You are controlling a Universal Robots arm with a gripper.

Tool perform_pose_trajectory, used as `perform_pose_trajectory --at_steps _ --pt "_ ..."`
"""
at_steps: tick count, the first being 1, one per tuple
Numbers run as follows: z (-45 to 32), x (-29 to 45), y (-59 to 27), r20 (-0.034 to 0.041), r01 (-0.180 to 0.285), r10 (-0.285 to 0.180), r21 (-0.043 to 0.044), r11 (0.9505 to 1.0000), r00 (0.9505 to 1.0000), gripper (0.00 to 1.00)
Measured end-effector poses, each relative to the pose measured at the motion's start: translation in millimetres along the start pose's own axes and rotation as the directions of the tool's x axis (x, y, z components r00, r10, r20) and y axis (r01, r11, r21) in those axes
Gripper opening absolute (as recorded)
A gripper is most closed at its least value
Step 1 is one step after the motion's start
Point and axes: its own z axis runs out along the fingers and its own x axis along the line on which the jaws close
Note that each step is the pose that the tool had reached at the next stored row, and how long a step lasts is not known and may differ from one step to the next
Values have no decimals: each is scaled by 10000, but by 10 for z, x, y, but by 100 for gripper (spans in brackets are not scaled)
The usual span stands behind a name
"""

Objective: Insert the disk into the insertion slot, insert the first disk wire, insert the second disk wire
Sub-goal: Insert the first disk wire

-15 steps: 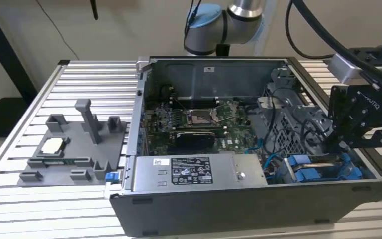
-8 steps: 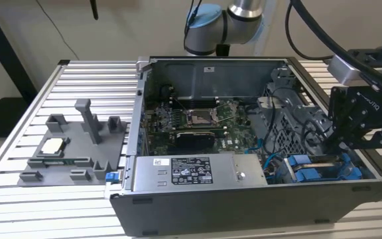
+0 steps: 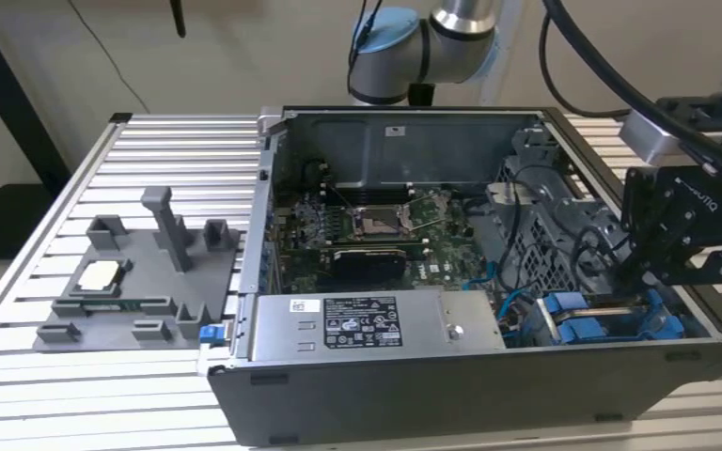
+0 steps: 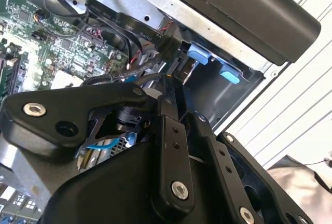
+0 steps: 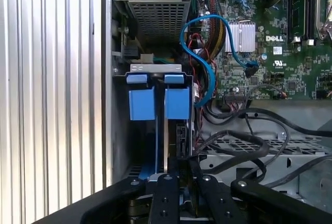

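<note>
The insertion slot [image 3: 559,303] is the drive bay at the case's front corner on the exterior view's right; its blue rails [image 5: 141,103] stand side by side. The disk's blue carrier [image 5: 178,103] sits down in that bay, with the grey body mostly hidden. My gripper [image 3: 637,277] reaches down into the case right over the bay. In the second wrist view its fingers [image 4: 167,105] converge to a point, shut on a black connector [image 4: 168,45] of a disk wire with a flat black cable [image 4: 129,24] trailing from it. The gripper [image 5: 179,171] lines up with a dark part [image 5: 181,138] behind the carrier.
A grey power supply box [image 3: 374,324] lies along the case's front wall beside the bay. The motherboard with its processor socket [image 3: 380,221] fills the case floor. Blue cable [image 5: 207,73] and black cables [image 5: 249,141] loop close by. A grey fixture tray [image 3: 135,282] rests on the slatted table.
</note>
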Motion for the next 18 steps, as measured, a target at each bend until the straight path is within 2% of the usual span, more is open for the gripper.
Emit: perform_pose_trajectory --at_steps 6,18 --pt "32 -1 -21 -21 -2 2 35 10000 10000 19" --pt "59 -36 -34 -17 -5 5 87 10000 10000 19"
